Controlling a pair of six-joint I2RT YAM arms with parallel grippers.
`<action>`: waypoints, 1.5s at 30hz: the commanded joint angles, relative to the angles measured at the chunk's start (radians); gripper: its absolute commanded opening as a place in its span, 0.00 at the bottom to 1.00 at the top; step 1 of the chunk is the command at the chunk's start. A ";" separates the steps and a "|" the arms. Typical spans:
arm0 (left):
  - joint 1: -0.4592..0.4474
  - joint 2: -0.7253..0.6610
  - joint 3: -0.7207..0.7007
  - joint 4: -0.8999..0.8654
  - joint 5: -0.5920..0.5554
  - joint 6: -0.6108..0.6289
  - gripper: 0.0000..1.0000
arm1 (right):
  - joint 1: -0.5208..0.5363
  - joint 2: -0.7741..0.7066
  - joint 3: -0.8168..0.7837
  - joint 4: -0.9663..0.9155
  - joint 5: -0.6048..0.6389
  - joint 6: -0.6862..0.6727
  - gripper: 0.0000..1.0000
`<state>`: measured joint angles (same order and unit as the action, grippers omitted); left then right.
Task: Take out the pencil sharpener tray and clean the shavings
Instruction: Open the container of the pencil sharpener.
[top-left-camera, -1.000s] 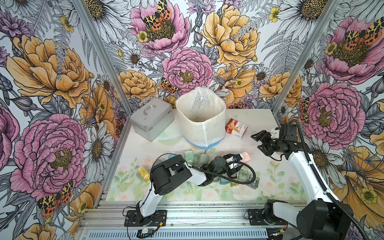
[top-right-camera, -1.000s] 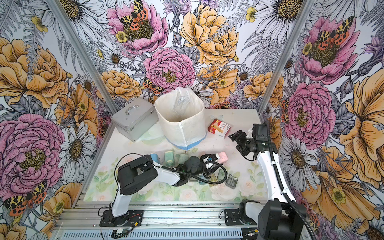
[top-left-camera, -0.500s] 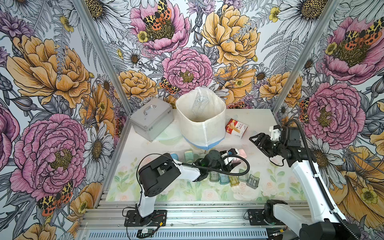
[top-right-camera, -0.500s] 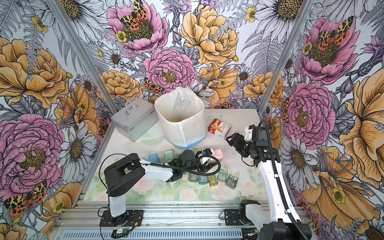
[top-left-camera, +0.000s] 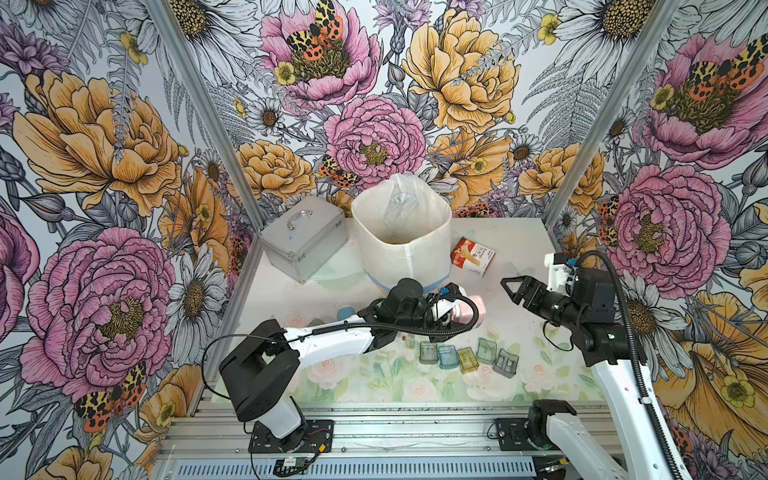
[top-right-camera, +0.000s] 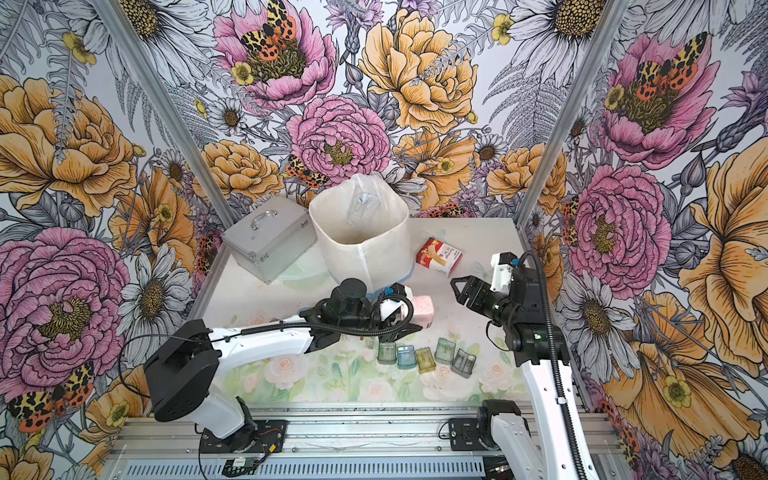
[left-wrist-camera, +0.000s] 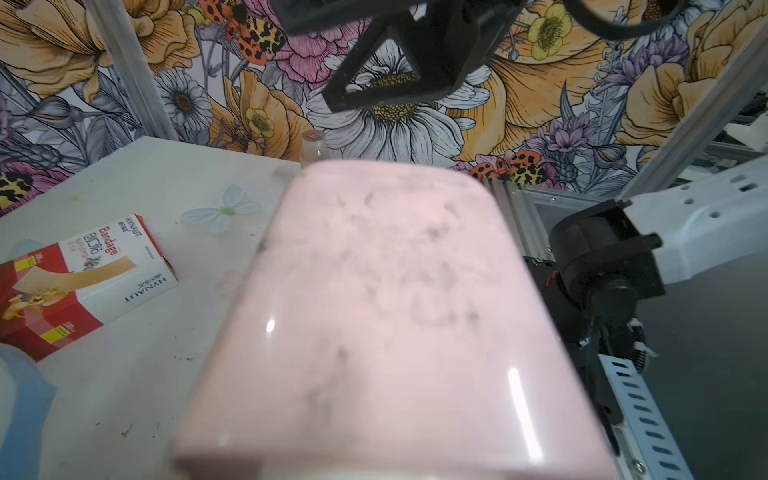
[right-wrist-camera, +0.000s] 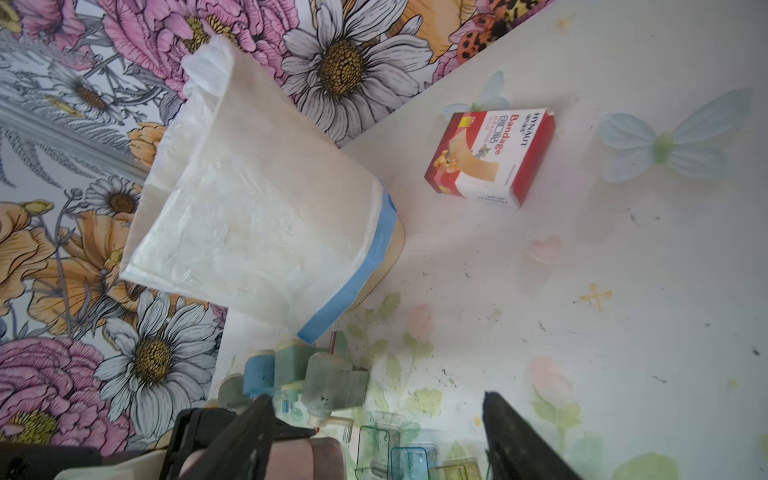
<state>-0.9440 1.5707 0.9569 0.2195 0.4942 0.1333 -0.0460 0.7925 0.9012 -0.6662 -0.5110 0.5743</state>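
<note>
A: How far along is the work, in your opinion?

B: More than half, I think. Five trays (top-left-camera: 467, 359) lie in a row on the tabletop (top-left-camera: 505, 235), already out, and they look almost empty.

A: And the sharpener (top-left-camera: 471, 309)?

B: It is the pink one. The left jaws are closed on it and hold it just in front of the bin (top-left-camera: 399, 257). There is no pink tray in the row, so I judge that its tray is not yet out. Dark flecks, the shavings (left-wrist-camera: 434, 230), show through its wall in the left wrist view.

A: The right jaws?

B: Wide apart, with nothing between them. They are near the sharpener and point at it, but do not touch it.

A: So what is left?

B: To pull out this tray and tip it into the bin. Some shavings are also scattered on the tabletop, and these need cleaning too. The other sharpeners (right-wrist-camera: 332, 386) stand beside the bin. Whether they are clean inside, I cannot tell.
</note>
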 joint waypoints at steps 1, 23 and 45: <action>0.002 -0.056 0.051 -0.198 0.094 0.025 0.00 | 0.013 -0.038 -0.023 0.123 -0.100 -0.022 0.79; 0.071 -0.455 0.036 -0.482 0.269 -0.052 0.00 | 0.215 -0.111 -0.041 0.359 -0.430 -0.049 0.90; 0.398 -0.626 0.101 -0.601 0.709 -0.128 0.00 | 0.483 -0.018 0.118 0.348 -0.464 -0.134 0.92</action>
<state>-0.5739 0.9722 1.0447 -0.3775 1.0950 -0.0120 0.4110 0.7647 0.9813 -0.3386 -0.9886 0.4744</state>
